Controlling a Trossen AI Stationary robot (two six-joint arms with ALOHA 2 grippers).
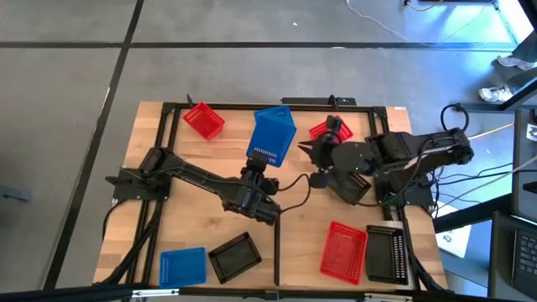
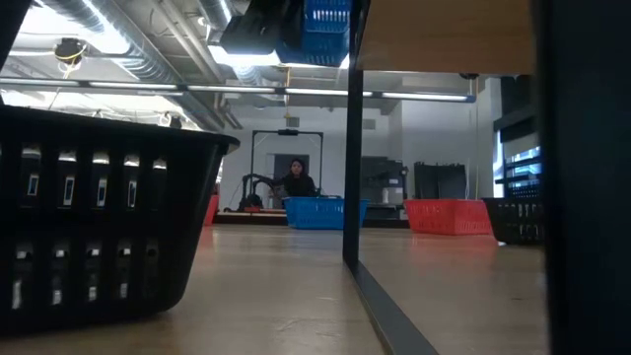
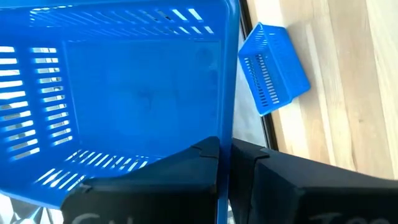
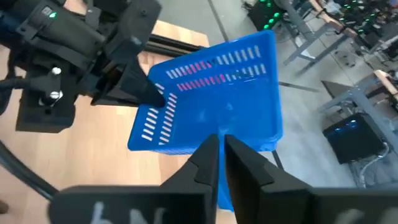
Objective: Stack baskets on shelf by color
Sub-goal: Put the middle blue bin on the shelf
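Observation:
My left gripper [image 1: 258, 166] is shut on a blue basket [image 1: 273, 136], which hangs tilted above the table's far middle. My right gripper [image 1: 307, 149] comes at the same basket from the right and is nearly shut, just short of it, holding nothing. A second blue basket [image 3: 273, 68] lies below, beside a black rail. Red baskets sit at the far left [image 1: 204, 120] and behind my right gripper [image 1: 323, 129]. Along the near edge lie blue [image 1: 183, 267], black [image 1: 235, 256], red [image 1: 344, 250] and black [image 1: 388, 252] baskets. The shelf [image 2: 444, 35] shows overhead in the low view. My left gripper pinches one latticed side wall of the blue basket at its rim [image 3: 225, 121], one finger inside and one outside. The fingers come from the table's near side, slanting slightly down. The basket is lifted clear and tilted. My right gripper has its fingertips [image 4: 210, 144] just short of the basket's right side, coming from the table's right and slanting down. Only a thin slit shows between the fingers, and they hold nothing yet.
Black frame rails [image 1: 277, 243] cross the table and border it. A dark cable [image 1: 294, 180] loops between the two arms. Bare wood [image 1: 197, 222] lies between the left arm and the near baskets. A person [image 2: 296, 179] sits in the room beyond.

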